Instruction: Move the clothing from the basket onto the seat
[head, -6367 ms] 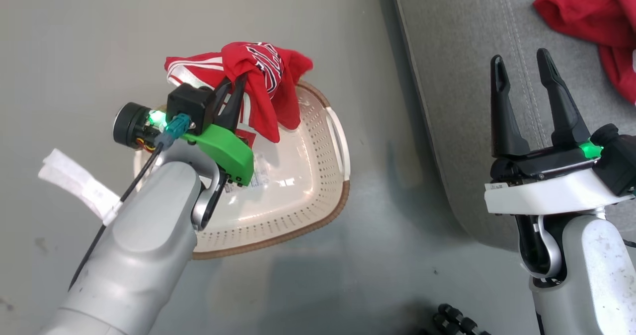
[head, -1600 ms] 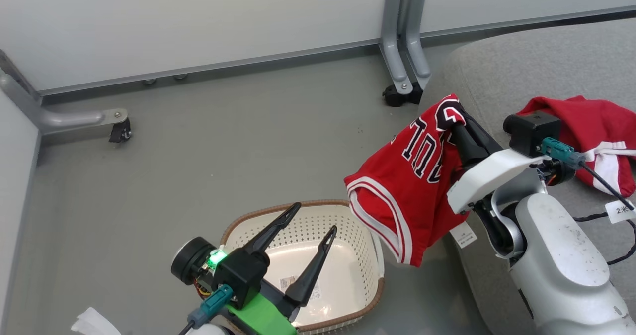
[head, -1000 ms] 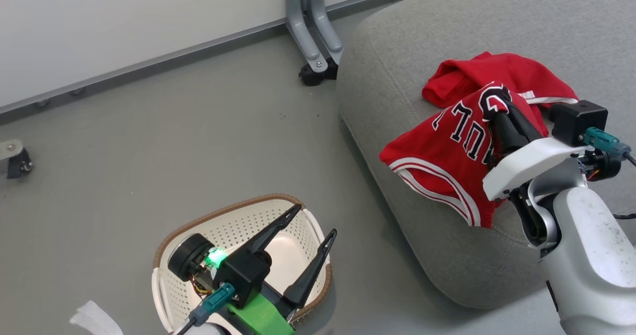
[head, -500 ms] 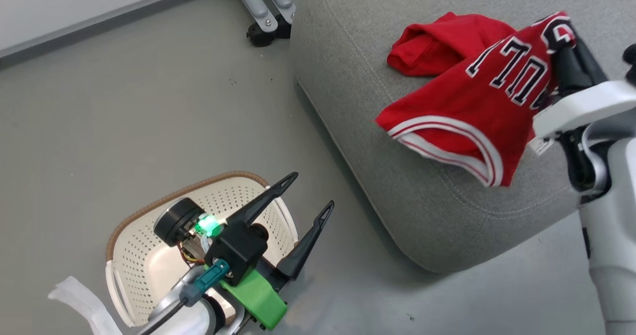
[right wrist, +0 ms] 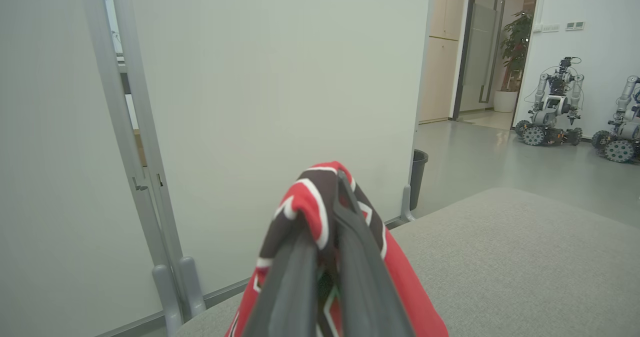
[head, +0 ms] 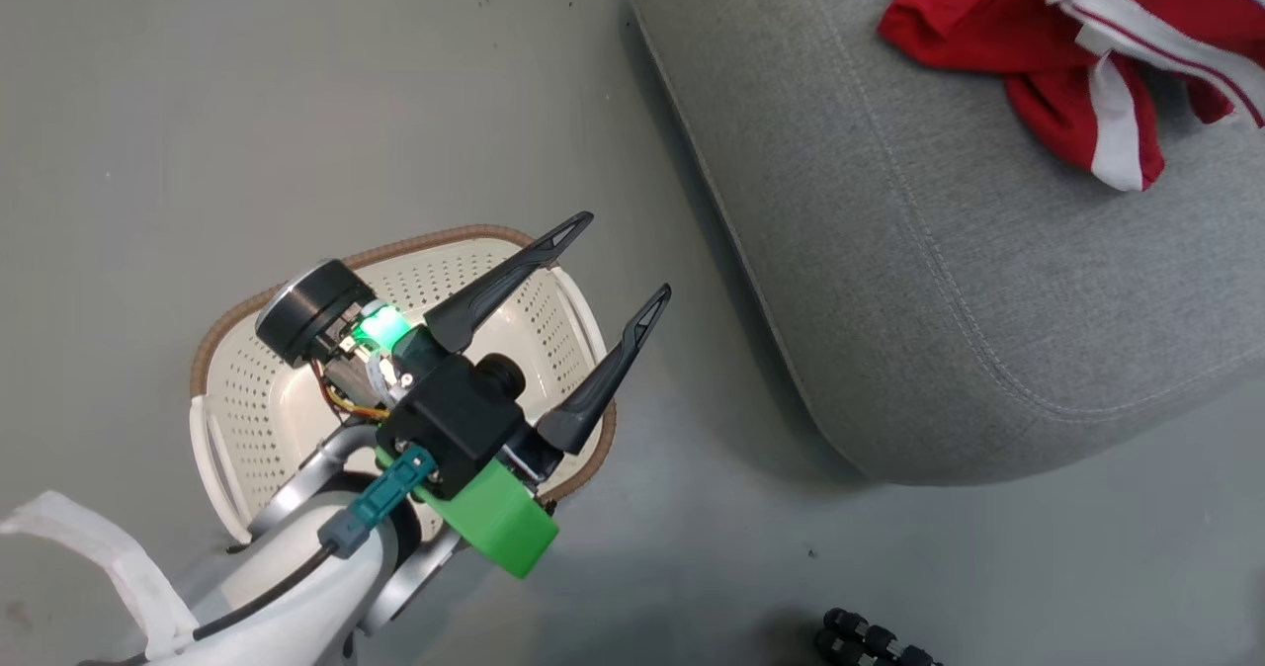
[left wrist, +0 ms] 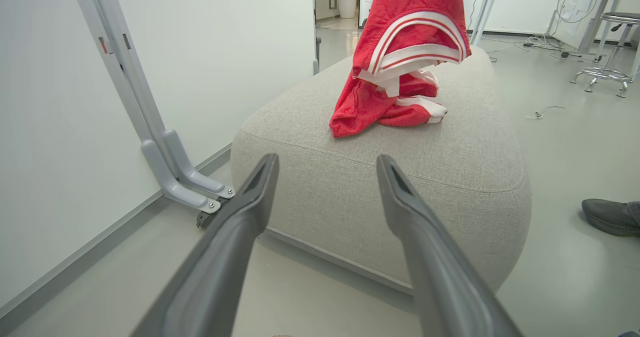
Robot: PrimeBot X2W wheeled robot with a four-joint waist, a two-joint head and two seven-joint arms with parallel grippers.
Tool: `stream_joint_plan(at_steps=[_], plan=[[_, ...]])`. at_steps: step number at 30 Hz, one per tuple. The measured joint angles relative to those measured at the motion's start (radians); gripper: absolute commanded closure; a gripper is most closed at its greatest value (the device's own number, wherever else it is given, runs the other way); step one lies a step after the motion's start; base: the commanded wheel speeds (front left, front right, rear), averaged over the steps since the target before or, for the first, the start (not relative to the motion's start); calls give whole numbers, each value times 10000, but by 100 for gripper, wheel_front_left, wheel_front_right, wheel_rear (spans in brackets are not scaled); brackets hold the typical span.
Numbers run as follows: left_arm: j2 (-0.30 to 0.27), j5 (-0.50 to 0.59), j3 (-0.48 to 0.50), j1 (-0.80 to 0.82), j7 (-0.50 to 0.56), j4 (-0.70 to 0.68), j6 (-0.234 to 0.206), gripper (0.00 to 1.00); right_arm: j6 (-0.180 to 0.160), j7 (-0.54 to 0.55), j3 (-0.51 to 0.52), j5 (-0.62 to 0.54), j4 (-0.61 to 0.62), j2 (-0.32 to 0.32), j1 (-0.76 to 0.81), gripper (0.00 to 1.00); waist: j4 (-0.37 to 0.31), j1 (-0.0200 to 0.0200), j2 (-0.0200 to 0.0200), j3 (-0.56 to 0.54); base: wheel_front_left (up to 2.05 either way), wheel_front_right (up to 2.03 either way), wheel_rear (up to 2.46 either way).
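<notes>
The jersey [right wrist: 305, 204] is hanging from the right claw [right wrist: 322, 212], whose two dark fingers are pressing together on a fold of its black-and-white lettering, so the red cloth is draping down and away beneath the fingertips. Directly under that claw the grey seat [right wrist: 525, 257] is spreading out, which suggests the grip is being held until the cloth is well over the cushion, not its edge. From the left claw's own camera the jersey's striped hem [left wrist: 410, 27] is dangling straight ahead and above, just over the other red garment [left wrist: 385, 107], which is lying crumpled on the seat's top beyond the fingertips. The left claw [head: 625, 254] is holding nothing: its fingers are spread wide and pointing toward the seat, with the basket [head: 395, 248] sitting beneath and behind it on the floor. What shows of the basket's inside is holding no cloth, so the task is probably nearing its end, with only the release remaining. The floor [head: 198, 103] around is smooth and grey, slightly glossy. To the left of the left claw a white partition panel [left wrist: 200, 52] is standing on grey caster legs [left wrist: 175, 177]; far to its right a shoe [left wrist: 607, 217] is resting on the floor. Beyond the right claw, two other robots [right wrist: 550, 112] are parked near a doorway.
</notes>
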State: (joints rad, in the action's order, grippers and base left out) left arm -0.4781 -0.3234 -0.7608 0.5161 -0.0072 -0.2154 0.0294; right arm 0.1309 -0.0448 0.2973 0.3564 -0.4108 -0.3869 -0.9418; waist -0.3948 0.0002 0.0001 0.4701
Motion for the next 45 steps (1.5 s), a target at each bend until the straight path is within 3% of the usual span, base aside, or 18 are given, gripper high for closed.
stream_joint_plan(at_steps=[5,18,19,20,21,29,40,45], plan=[[-58,169,56,523,-29,-73,148,0,0,17,-54,-234,-1248,-276,-569,100,440,0,0,879,0,0,0],[-52,244,35,821,-209,232,201,0,0,-1287,-100,-25,-4569,489,-72,100,1336,0,0,2213,0,0,0],[-50,236,35,825,-222,259,201,0,0,-1438,-174,19,-4690,510,-22,59,1359,0,0,2206,0,0,0],[-48,226,31,826,-247,293,194,0,2,-1590,-207,17,-4786,520,40,10,1370,0,0,2177,0,0,0],[-42,209,33,826,-257,324,182,0,2,-1728,-196,13,-4851,510,113,0,1375,0,0,2141,0,0,0],[140,-50,42,424,-568,742,-138,0,2,-2163,-219,-13,-4345,644,1424,0,1288,-1,0,1389,0,0,0],[474,-635,196,-629,-1197,1302,-786,0,2,-2178,224,-886,-966,1707,4207,0,1239,-2,0,-174,0,0,0],[537,-1024,560,-1209,-1693,1722,-1264,0,2,-2159,-142,-1333,566,2370,5500,0,1406,-3,0,-1025,0,0,0]])
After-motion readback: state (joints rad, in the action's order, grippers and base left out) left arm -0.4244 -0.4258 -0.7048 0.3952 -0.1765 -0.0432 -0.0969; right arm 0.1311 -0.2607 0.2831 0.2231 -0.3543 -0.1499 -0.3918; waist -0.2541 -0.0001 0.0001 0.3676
